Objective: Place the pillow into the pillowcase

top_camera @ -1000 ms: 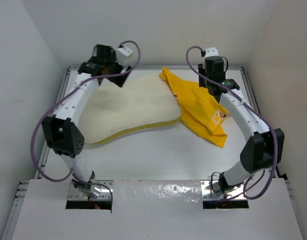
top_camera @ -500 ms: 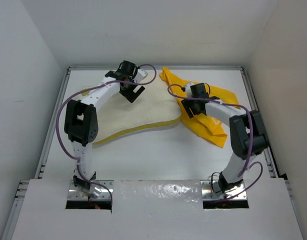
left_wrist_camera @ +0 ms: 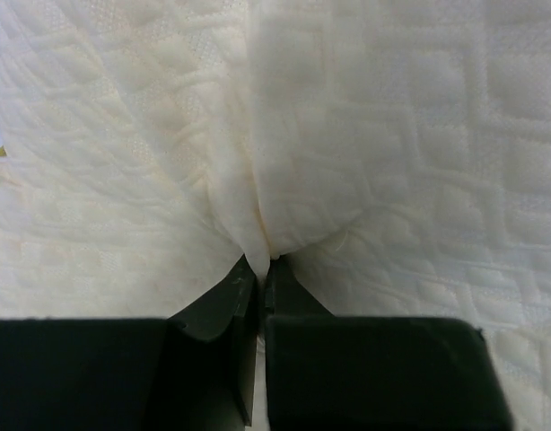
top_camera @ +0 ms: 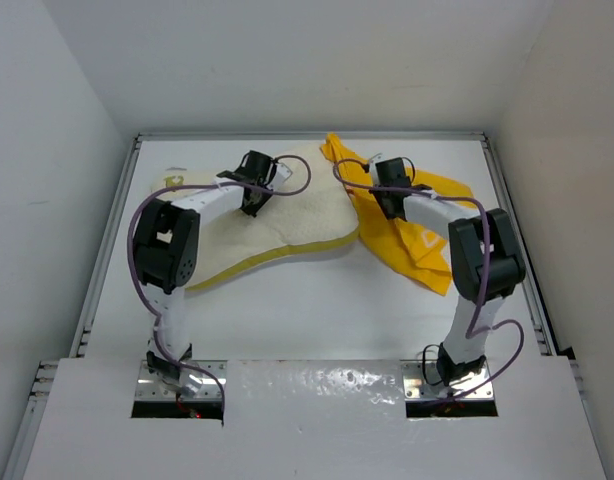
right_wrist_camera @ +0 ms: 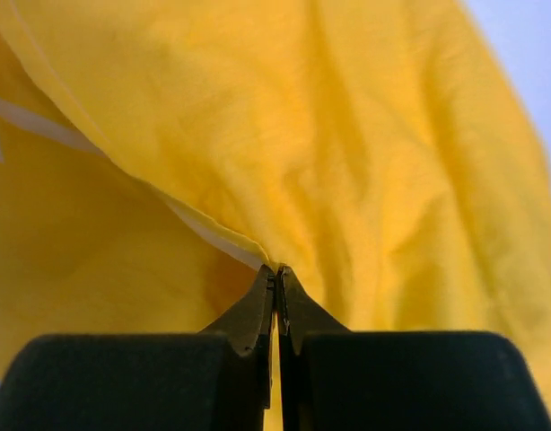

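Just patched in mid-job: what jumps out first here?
The bright yellow pillowcase lies crumpled at the far right of the table, the right gripper pinched shut on a fold of it. Beside it lies the cream pillow, the left gripper shut on its quilted cover.

The pillow [top_camera: 287, 215] is cream-white, quilted in a brick-like pattern, with a yellow band along its lower edge. The pillowcase [top_camera: 407, 225] is bright yellow with a small white-and-red print. The left claw [left_wrist_camera: 260, 269] and right claw [right_wrist_camera: 276, 278] are black; the tabletop [top_camera: 317, 310] is white.
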`<act>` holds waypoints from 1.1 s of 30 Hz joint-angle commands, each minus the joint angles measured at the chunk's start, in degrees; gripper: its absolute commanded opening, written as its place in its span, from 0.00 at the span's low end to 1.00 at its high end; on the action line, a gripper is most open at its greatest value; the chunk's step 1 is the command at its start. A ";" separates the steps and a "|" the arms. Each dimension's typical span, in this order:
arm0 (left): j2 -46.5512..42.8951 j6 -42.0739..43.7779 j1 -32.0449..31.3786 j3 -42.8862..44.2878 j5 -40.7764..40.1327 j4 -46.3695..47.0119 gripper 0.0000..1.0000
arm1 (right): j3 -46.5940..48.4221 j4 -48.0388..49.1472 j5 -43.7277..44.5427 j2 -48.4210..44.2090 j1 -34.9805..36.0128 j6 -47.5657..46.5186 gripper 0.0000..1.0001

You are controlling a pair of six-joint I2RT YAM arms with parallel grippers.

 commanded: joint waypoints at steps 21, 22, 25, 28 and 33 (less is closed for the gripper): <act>-22.75 9.57 3.28 5.32 26.10 -22.39 0.78 | 10.43 -10.26 -0.37 -17.21 -0.01 6.60 0.00; -21.52 6.85 4.07 6.98 25.74 -19.22 0.83 | 10.08 -10.17 -0.64 -17.21 -0.01 6.95 0.00; -8.65 2.43 4.96 15.94 21.98 -14.44 0.92 | 9.81 -10.34 -1.08 -16.77 -0.10 6.87 0.00; 4.36 4.53 5.13 25.96 18.28 -19.69 0.98 | 9.99 -10.87 -0.56 -15.81 -0.19 6.51 0.00; 10.76 11.80 6.19 28.11 26.25 -27.79 1.00 | 11.04 -11.48 -0.55 -14.58 -0.10 6.95 0.00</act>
